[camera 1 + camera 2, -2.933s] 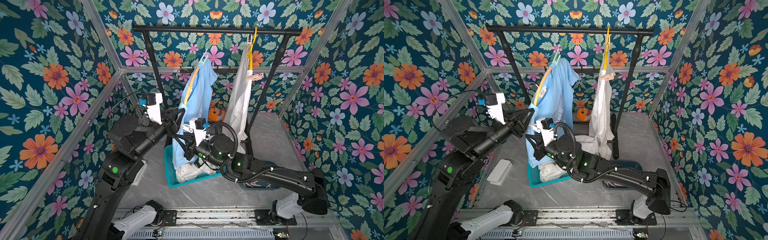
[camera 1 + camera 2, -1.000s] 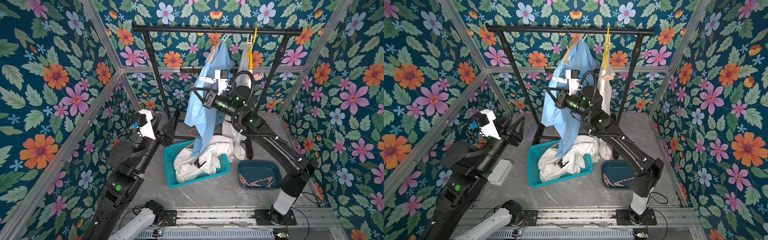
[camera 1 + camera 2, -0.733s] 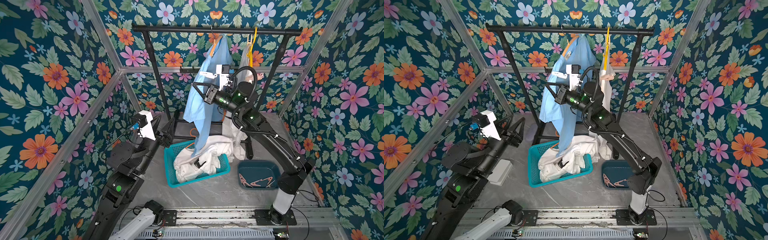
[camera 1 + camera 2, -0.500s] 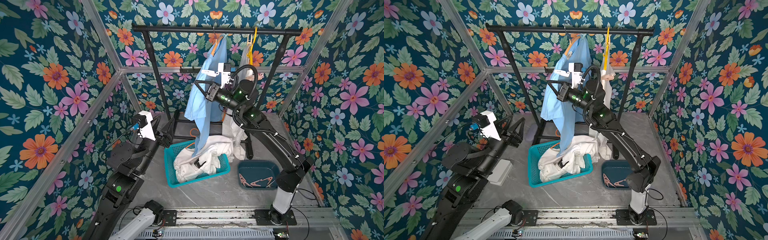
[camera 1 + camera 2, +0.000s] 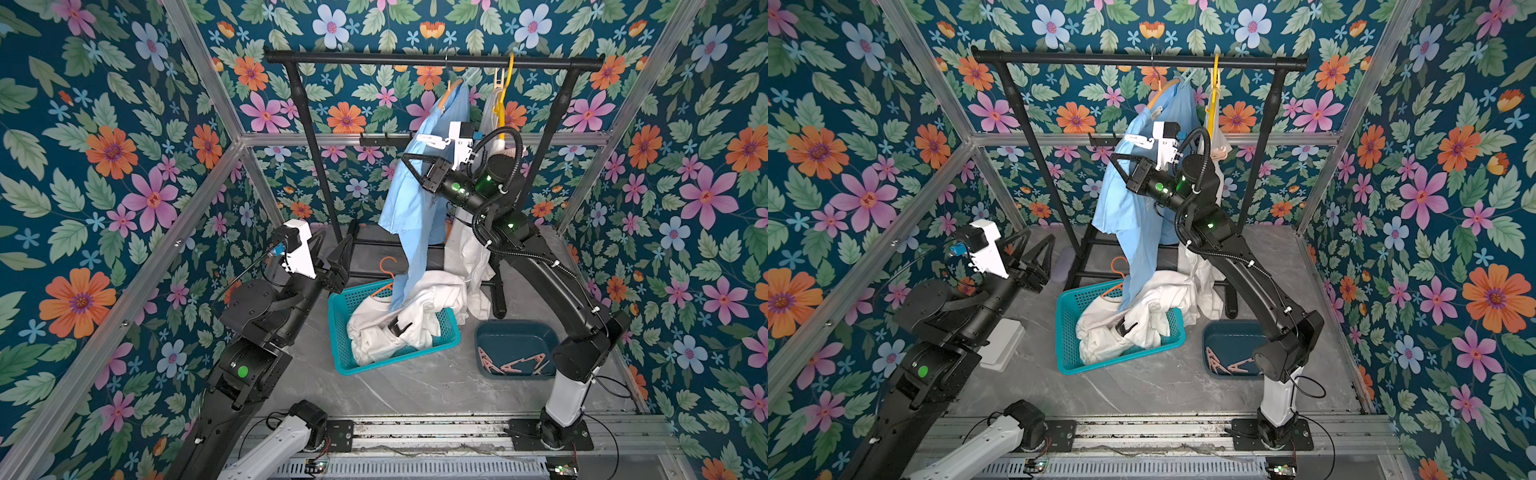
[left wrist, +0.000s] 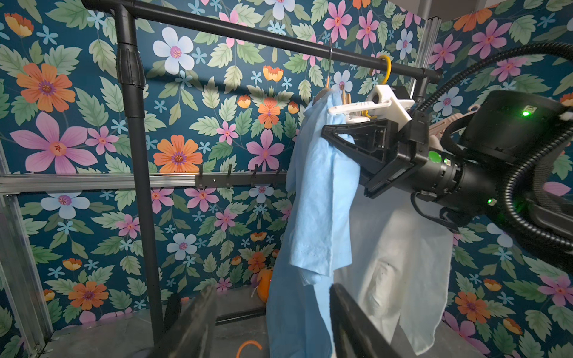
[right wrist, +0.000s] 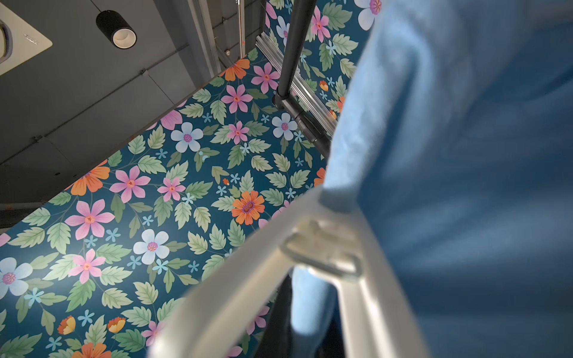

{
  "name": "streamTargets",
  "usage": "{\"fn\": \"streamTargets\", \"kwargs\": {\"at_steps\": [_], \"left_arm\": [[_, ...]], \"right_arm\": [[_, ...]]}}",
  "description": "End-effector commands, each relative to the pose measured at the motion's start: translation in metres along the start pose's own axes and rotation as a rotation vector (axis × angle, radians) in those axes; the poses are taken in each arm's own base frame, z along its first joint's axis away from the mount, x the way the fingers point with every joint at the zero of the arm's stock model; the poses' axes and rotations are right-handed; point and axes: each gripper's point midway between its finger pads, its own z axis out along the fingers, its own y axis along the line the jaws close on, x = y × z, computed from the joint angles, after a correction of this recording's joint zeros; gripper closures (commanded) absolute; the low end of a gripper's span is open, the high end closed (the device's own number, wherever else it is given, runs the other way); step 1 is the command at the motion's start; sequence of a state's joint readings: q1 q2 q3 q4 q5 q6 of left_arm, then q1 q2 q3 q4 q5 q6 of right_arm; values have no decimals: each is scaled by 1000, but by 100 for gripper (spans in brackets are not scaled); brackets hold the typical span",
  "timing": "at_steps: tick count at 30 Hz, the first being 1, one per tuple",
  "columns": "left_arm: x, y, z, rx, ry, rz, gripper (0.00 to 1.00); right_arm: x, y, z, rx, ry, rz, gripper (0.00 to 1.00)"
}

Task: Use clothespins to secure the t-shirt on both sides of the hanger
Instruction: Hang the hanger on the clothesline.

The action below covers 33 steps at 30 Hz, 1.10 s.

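Observation:
A light-blue t-shirt (image 5: 415,199) hangs on an orange hanger (image 5: 446,89) hooked over the black rail (image 5: 432,62). My right gripper (image 5: 406,158) is raised against the shirt's shoulder, beside a pale clothespin (image 7: 279,263) clipped to the cloth. The clothespin's tip meets the blue cloth edge in the right wrist view. A pale green clothespin (image 5: 468,75) sits at the shirt's upper shoulder near the rail. My left gripper (image 5: 332,249) hangs low on the left, open and holding nothing, well short of the shirt (image 6: 313,201). More pink clothespins (image 5: 513,365) lie in a dark blue bin (image 5: 515,328).
A teal basket (image 5: 345,299) holds white clothes and an orange hanger (image 5: 386,270). A white garment (image 5: 473,249) hangs on a yellow hanger (image 5: 500,95) right of the blue shirt. The rack's posts (image 5: 311,158) stand behind. A white box (image 5: 1003,345) lies by the left arm.
My right gripper has risen and shifted right along the shirt toward its shoulder, and the shirt swung with it. The left arm, earlier up at the shirt, now rests drawn back and still.

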State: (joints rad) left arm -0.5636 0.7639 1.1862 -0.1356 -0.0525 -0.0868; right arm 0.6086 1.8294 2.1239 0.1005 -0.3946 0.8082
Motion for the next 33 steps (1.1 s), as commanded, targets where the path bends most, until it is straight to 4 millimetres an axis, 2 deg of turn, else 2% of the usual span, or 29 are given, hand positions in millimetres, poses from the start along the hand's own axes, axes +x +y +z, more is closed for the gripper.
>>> {"fn": "streamTargets", "kwargs": {"at_steps": [1, 12, 15, 20, 21, 22, 27, 33], "left_arm": [[-4, 0, 0, -3, -10, -4, 40], [2, 1, 3, -9, 9, -15, 38], [6, 3, 3, -19, 21, -22, 37], [18, 10, 1, -58, 70, -41, 36], [21, 11, 0, -65, 81, -43, 35], [25, 14, -1, -80, 96, -47, 34], [48, 29, -7, -170, 190, -100, 30], [99, 37, -13, -236, 361, -151, 28]], "right_arm": [[-15, 17, -7, -54, -48, -22, 100], [-5, 15, -22, -40, -36, 4, 99], [-5, 17, -28, -33, -41, -5, 72], [-2, 14, -33, -4, -29, -7, 45], [-9, 27, -42, -23, -43, -18, 41], [-10, 30, -44, -25, -45, -20, 39], [-9, 34, -54, -15, -46, -12, 25], [1, 46, -74, 25, -38, -61, 11]]}}
